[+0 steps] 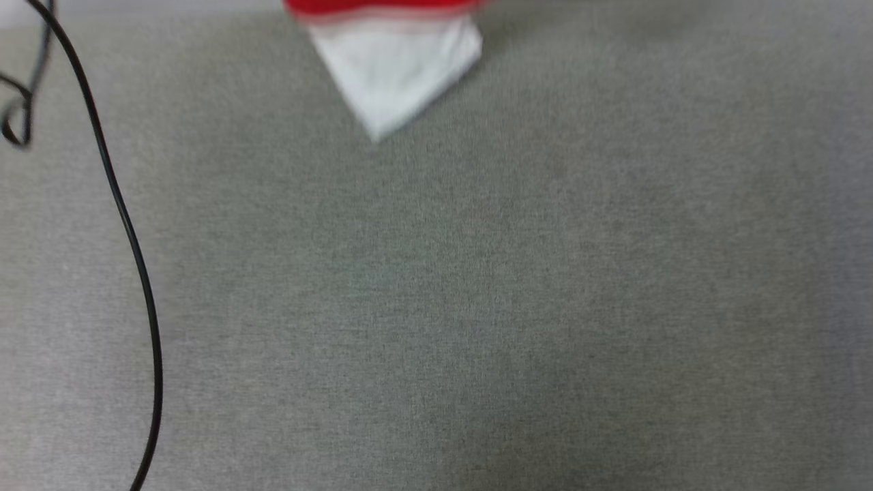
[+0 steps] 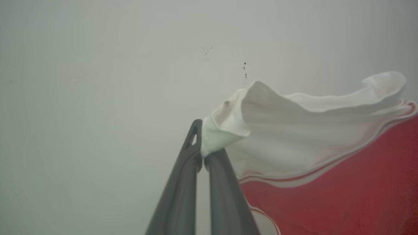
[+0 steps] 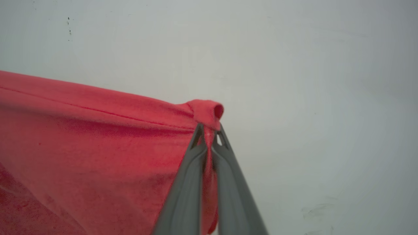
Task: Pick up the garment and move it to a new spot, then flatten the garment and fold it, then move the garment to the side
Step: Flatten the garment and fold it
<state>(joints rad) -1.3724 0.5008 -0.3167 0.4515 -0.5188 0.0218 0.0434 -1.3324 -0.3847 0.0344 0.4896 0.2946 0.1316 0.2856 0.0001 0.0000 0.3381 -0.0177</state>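
Observation:
The garment hangs in the air. Its white sleeve (image 1: 395, 65) dangles as a point at the top of the head view, under a strip of red and striped trim, above the grey cloth surface. In the left wrist view my left gripper (image 2: 203, 143) is shut on the white sleeve edge of the garment (image 2: 294, 137), red body and striped trim spreading to the right. In the right wrist view my right gripper (image 3: 209, 132) is shut on a red hem corner of the garment (image 3: 98, 137), which stretches taut to the left.
A grey fabric-covered table (image 1: 477, 307) spreads below the hanging sleeve. A black cable (image 1: 129, 232) runs down its left side. A pale wall (image 2: 98, 81) stands behind the fingers in both wrist views.

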